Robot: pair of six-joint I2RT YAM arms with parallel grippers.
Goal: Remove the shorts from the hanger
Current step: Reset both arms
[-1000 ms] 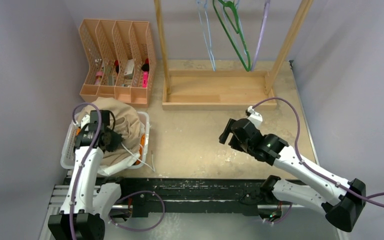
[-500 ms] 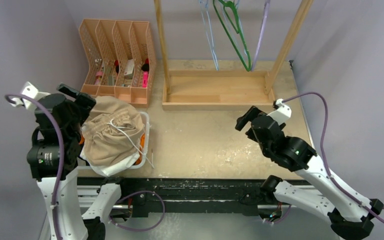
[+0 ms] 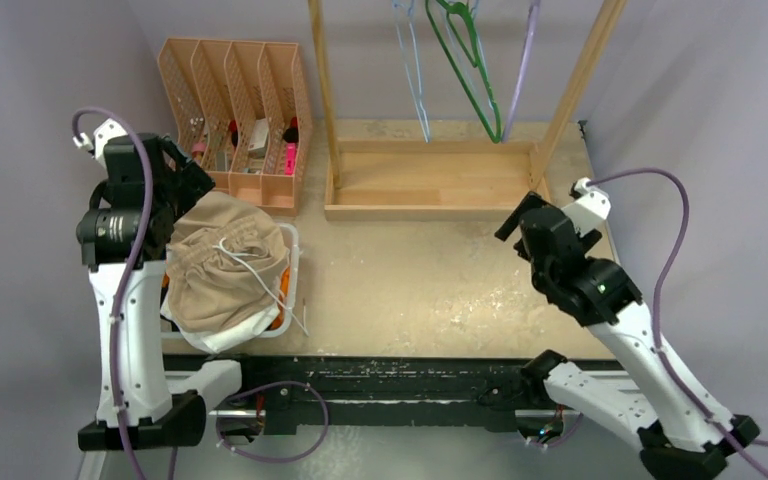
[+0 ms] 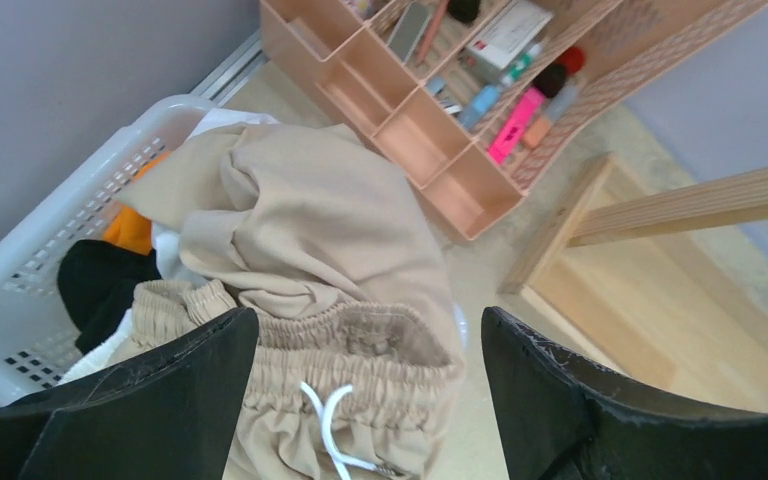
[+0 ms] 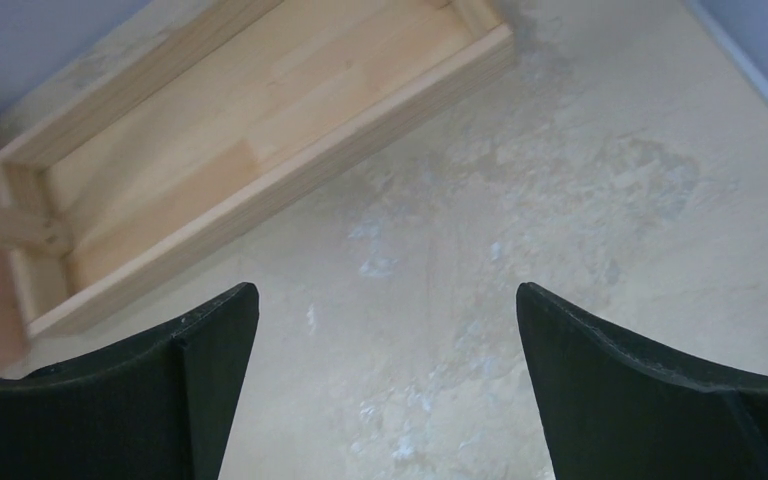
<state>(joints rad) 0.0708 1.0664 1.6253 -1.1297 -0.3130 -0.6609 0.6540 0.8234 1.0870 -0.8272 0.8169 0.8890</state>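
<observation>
**Beige shorts lie in the basket, both arms drawn off**

The left end effector (image 4: 365, 330), pressed onto the pile a second ago, now hovers released above it. The right end effector (image 5: 385, 300) gapes empty and has swung right over the worktop (image 3: 430, 280). The beige shorts (image 4: 310, 230) are heaped in the white basket (image 4: 90, 170), waistband across the middle and cloth on both sides of it. Only the left wrist view shows the black shorts (image 4: 100, 285) beneath.

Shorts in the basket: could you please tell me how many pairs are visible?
4, all in the basket: beige on top, black and orange beside it, white beneath. More may be hidden.
</observation>
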